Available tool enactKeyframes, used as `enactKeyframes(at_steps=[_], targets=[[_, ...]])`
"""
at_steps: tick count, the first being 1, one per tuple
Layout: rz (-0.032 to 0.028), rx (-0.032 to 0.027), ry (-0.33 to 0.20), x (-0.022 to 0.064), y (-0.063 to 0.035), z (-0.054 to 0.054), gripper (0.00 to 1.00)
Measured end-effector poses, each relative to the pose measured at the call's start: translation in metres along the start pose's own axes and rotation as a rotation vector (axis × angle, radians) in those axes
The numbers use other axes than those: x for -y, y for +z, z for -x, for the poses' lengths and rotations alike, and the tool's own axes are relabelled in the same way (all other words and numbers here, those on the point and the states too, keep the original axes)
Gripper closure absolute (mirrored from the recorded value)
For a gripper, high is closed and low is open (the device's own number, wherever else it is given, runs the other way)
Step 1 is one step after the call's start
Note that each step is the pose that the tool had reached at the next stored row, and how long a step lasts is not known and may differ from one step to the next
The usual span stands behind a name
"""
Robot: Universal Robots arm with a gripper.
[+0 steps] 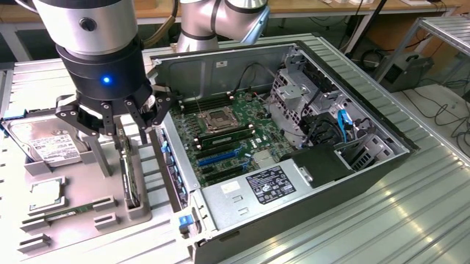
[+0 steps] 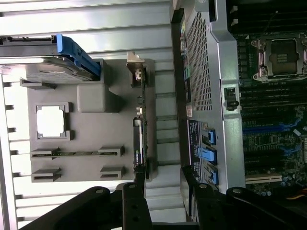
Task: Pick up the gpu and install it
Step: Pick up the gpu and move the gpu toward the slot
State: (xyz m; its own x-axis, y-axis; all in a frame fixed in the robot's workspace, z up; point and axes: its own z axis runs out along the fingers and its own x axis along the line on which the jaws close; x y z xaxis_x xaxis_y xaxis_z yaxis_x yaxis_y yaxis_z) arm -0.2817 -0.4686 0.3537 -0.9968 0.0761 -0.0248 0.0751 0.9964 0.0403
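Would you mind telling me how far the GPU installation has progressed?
Nothing is done yet: the gpu stands on edge in the grey holder. In hand: the open gripper hovers above it, not gripping. Left: lifting it and seating it in an empty blue slot.

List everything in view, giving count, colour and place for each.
table: one, ribbed metal, under everything.
computer case: one, dark, open on the table.
motherboard: one, green, inside the computer case.
holder: one, grey, on the table beside the computer case.
gpu: one, black, on edge in a holder slot.
hard drive: one, silver with white label, propped in the holder.
processor chip: one, silver, flat on the holder.
memory stick: one, green, in a holder slot.
end effector: one, black, open, just above the gpu.
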Motion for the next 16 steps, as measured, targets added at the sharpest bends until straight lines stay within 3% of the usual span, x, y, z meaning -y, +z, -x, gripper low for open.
enactKeyframes(at_steps=[16], targets=[[-0.0001, -0.0001, 0.000, 0.0003, 0.0029, -0.0027, 0.58]])
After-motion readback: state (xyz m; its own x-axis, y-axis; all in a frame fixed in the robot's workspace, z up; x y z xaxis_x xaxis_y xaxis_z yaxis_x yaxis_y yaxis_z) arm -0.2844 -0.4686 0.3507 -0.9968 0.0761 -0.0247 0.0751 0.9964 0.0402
